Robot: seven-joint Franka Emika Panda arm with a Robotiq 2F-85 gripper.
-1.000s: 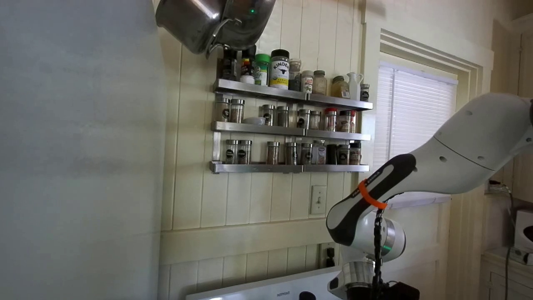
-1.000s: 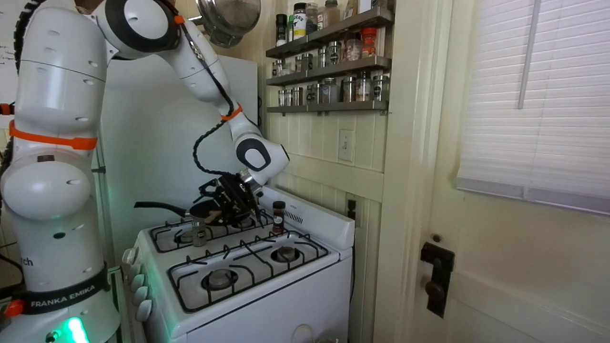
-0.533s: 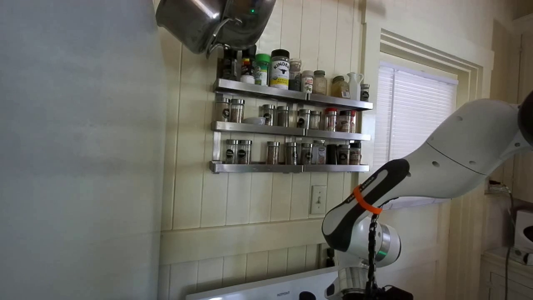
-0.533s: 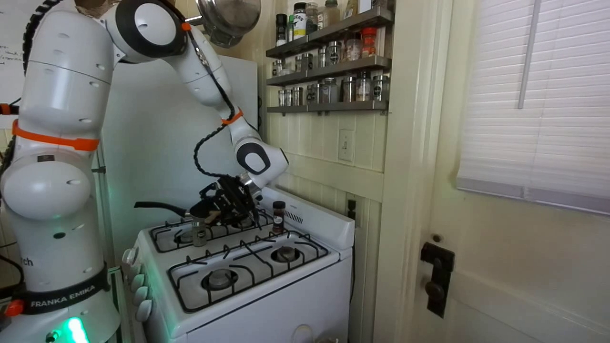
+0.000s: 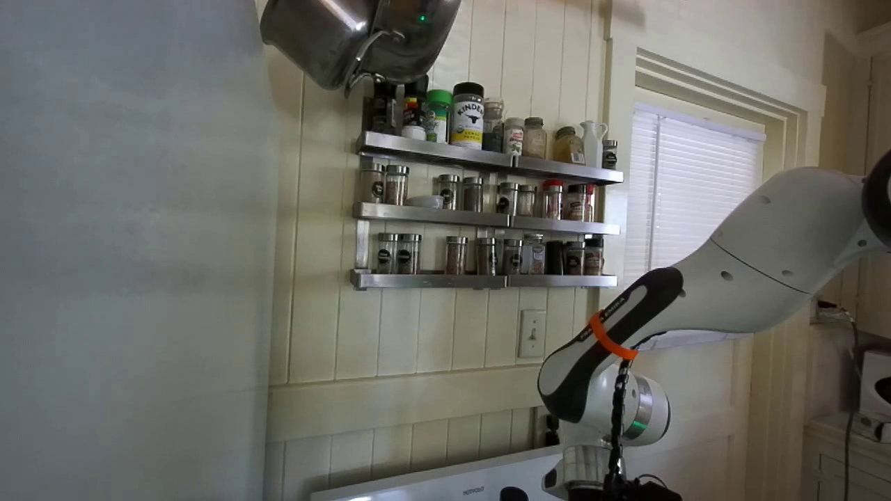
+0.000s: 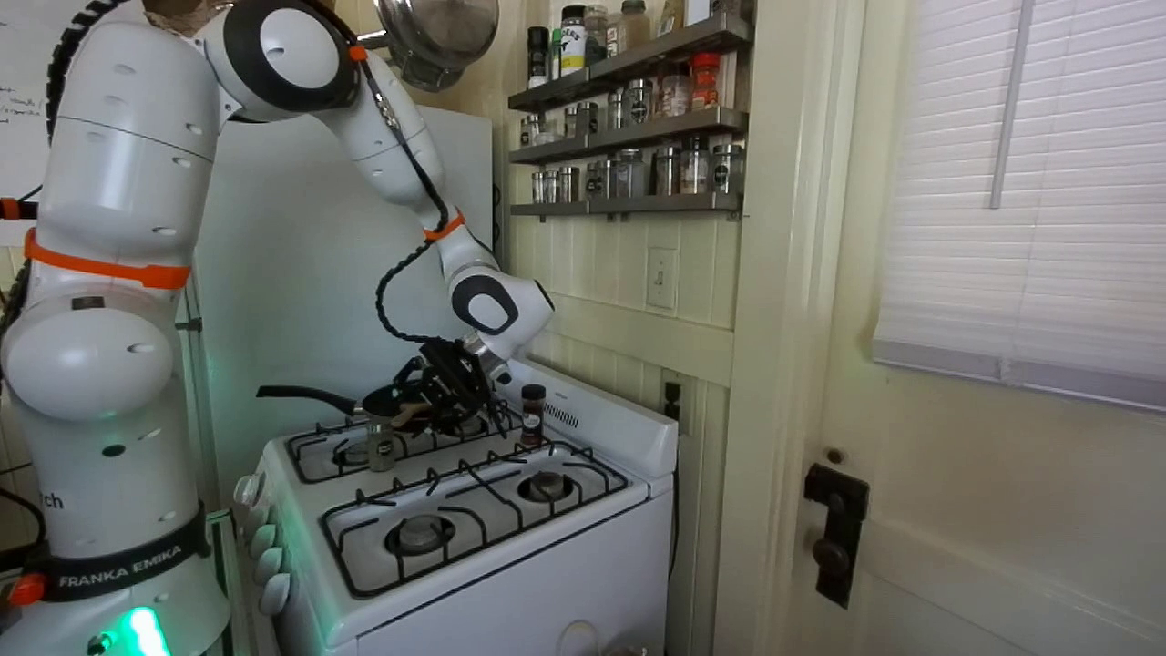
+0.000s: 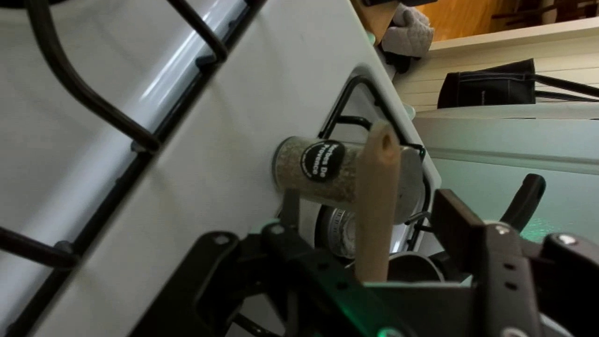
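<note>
My gripper (image 7: 369,210) is open in the wrist view, with its two fingers apart on either side of a pale wooden handle (image 7: 378,201) that has a hole at its end. The handle does not visibly touch either finger. It also shows in an exterior view (image 6: 409,415), in front of the black gripper (image 6: 428,399). Beyond the handle stands a glass jar of dried herbs (image 7: 323,164) with a black label, also in an exterior view (image 6: 381,445). A black pan (image 6: 383,399) sits on the far burners, partly hidden behind the gripper; its handle (image 7: 524,201) shows at the right.
The white stove (image 6: 492,565) has black grates (image 6: 474,519). A dark-capped spice jar (image 6: 533,416) stands near its back panel (image 6: 601,419). Wall shelves (image 5: 487,278) with several jars and hanging metal pots (image 5: 362,42) are above. A fridge (image 6: 337,255) stands beyond the stove.
The arm has moved slightly lower and toward the fridge side, mostly in the earlier half second. The gripper tilts a little differently. The jars and pan have not visibly moved.
</note>
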